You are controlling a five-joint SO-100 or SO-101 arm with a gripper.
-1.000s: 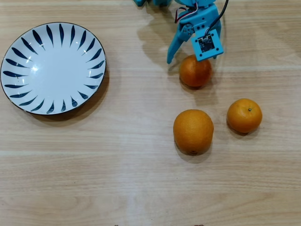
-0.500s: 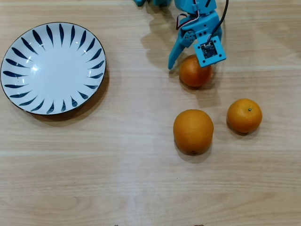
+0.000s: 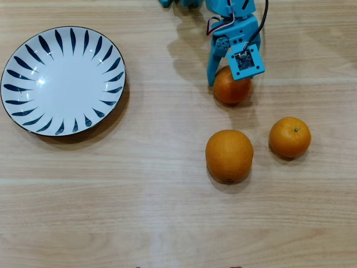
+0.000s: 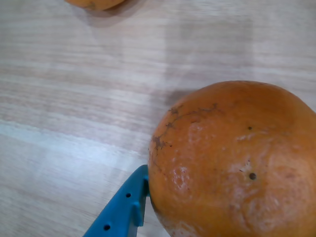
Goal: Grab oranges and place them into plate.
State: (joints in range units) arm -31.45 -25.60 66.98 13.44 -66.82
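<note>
One blue finger (image 4: 129, 206) of your hand (image 3: 226, 78) touches the orange (image 3: 231, 89) at its nine o'clock; whether it grips, you cannot tell.

1. Overhead view: fixed, straight down on the surface (image 3: 167, 223), far enough to take in the plate (image 3: 63, 81).
2. Wrist view: close, low, beside the nearest orange (image 4: 232, 163); both views share it (image 3: 230, 89).

No text, label, brand, number or sign could be read in either view; the plate (image 3: 63, 81) bore only dark blue leaf strokes round its rim; the oranges' skin showed only dimples and scuffs.
</note>
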